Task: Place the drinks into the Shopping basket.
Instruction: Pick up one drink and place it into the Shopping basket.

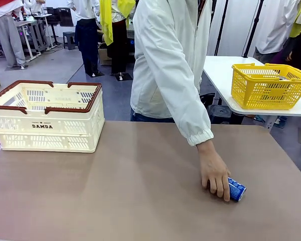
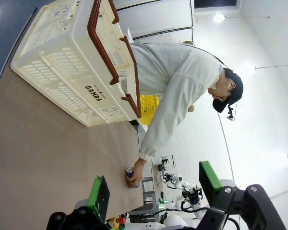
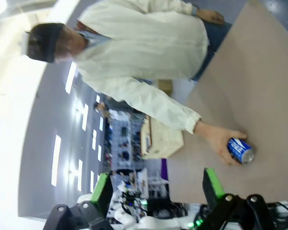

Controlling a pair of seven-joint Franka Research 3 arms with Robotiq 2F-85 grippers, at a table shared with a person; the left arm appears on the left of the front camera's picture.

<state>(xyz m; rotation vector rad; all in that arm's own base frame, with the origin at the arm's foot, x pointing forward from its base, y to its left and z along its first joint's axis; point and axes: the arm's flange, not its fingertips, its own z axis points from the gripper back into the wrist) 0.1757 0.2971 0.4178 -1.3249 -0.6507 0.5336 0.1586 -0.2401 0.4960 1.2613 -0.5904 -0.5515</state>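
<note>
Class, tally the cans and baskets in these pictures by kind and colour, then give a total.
Blue drink can: 1
Cream-white Shopping basket: 1
Yellow mesh basket: 1
Total: 3

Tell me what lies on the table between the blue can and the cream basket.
Front view: bare tabletop from basket to can, apart from the person's hand on the can.

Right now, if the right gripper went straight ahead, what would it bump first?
The right gripper would likely meet the person's sleeve first, up the arm from the hand on the blue can; depth is unclear.
</note>
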